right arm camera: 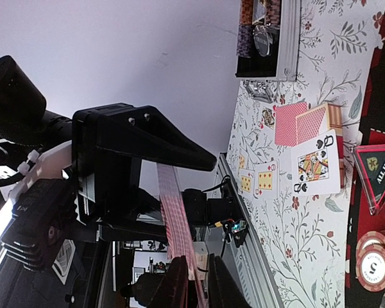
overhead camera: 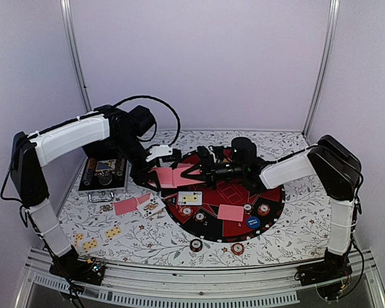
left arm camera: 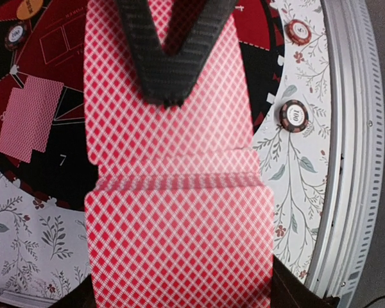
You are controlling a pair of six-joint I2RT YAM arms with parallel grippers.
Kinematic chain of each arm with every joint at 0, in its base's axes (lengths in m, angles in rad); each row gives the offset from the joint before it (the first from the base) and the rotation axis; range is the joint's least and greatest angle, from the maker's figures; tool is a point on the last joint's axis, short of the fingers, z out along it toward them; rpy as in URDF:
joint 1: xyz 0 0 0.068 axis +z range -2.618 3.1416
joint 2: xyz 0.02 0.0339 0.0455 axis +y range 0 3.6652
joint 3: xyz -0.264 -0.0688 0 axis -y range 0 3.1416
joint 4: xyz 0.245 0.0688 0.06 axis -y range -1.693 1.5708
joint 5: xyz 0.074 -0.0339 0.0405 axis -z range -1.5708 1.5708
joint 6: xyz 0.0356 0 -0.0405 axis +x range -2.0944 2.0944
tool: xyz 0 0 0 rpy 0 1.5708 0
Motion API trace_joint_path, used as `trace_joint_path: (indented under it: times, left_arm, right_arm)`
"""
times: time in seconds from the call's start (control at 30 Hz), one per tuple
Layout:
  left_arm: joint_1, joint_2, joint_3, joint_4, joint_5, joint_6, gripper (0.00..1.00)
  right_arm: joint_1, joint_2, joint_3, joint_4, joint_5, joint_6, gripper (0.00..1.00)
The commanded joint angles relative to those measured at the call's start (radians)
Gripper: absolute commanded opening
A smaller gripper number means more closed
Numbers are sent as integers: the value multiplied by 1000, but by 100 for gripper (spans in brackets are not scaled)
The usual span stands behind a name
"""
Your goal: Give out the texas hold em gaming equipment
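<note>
Stack of slick, bendy pink-red-backed playing cards (left arm camera: pixel 179 244) pinched in my left gripper (left arm camera: pixel 172 90); right gripper (right arm camera: pixel 197 285) straddles one card's edge, grip I cannot tell.

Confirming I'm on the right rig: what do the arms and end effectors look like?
The left arm and right arm have white shells between black joints; a black cable loops above the left one. The left end effector and right end effector are black, each with two tapering fingers; the right's look ribbed.
</note>
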Motion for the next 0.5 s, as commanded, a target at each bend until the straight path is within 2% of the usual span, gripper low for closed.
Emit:
trace_joint_path:
  times: [0.0,0.2,0.47]
  left_arm:
    - [4,-17,19,10,23,-1,31]
    - [3,-13,21,4,23,2,31]
    - [3,-14,22,-3,23,-1,30]
  right_arm:
    - [-58,-68,-48,-10,-36,-24,15]
    - [-160,-135,-102,-85,-57,-80,14]
    - [-387,-157,-113,-338,-26,-283,9]
